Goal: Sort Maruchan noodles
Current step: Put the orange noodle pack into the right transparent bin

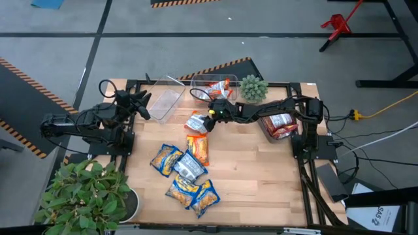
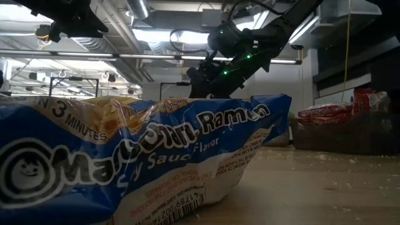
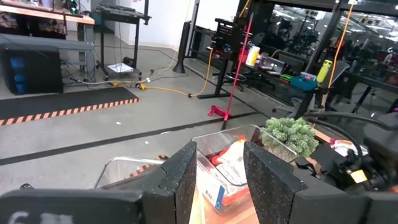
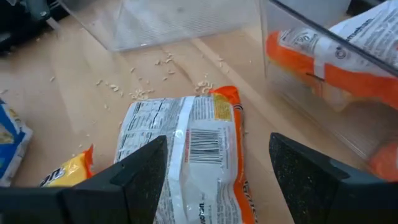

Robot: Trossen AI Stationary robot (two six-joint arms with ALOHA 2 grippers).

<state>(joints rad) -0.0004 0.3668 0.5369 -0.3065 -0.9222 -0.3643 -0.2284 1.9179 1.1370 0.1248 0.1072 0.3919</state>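
Note:
Maruchan packets lie on the wooden table. An orange packet (image 1: 196, 123) lies flat, barcode side up (image 4: 194, 146). A pile of yellow-and-blue and orange packets (image 1: 186, 171) sits nearer the near edge, and one of them fills the low view (image 2: 125, 162). My right gripper (image 1: 212, 117) (image 4: 217, 180) is open and hovers over the orange packet, one finger on either side and apart from it. My left gripper (image 1: 140, 104) (image 3: 217, 180) is open and waits in the air by the empty clear bin (image 1: 163, 103).
A clear bin holding orange packets (image 1: 215, 88) (image 4: 336, 68) stands at the far edge beside a small green spiky plant (image 1: 253, 87). A bin with red packets (image 1: 281, 125) (image 2: 337, 119) sits at the right. A leafy potted plant (image 1: 85, 196) stands at the near left corner. Noodle crumbs (image 4: 155, 87) are scattered on the wood.

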